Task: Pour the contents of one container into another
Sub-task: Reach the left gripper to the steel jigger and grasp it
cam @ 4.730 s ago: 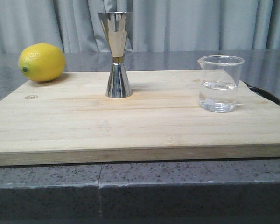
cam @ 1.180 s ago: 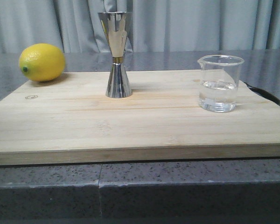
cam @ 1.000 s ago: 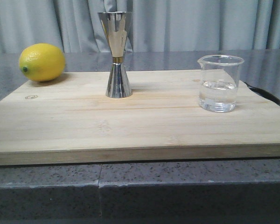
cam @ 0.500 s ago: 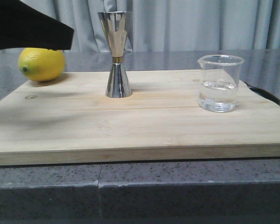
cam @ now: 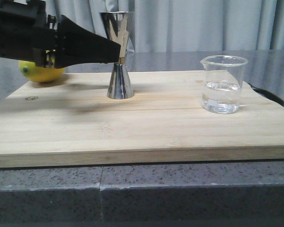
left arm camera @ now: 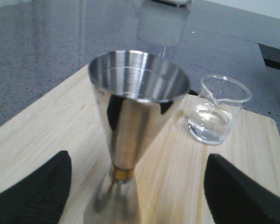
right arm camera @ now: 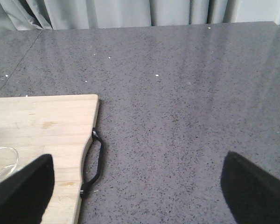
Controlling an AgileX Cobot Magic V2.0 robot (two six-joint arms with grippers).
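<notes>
On the board's far side, the left gripper (cam: 114, 51) reaches the jigger (cam: 119, 56), likely to steady it for the pour.
Front view: half a second ago it was only at the lemon (cam: 40, 73); the beaker (cam: 222, 85) waits near the board's right edge. Left wrist view: its fingers (left arm camera: 35, 189) spread wide either side of the jigger's waist, holding nothing. Right wrist view: the right gripper (right arm camera: 135, 186) gapes empty off the right edge.

Steel jigger (cam: 119, 56) stands upright; glass beaker (cam: 222, 84), part-filled with clear liquid, well apart.
</notes>
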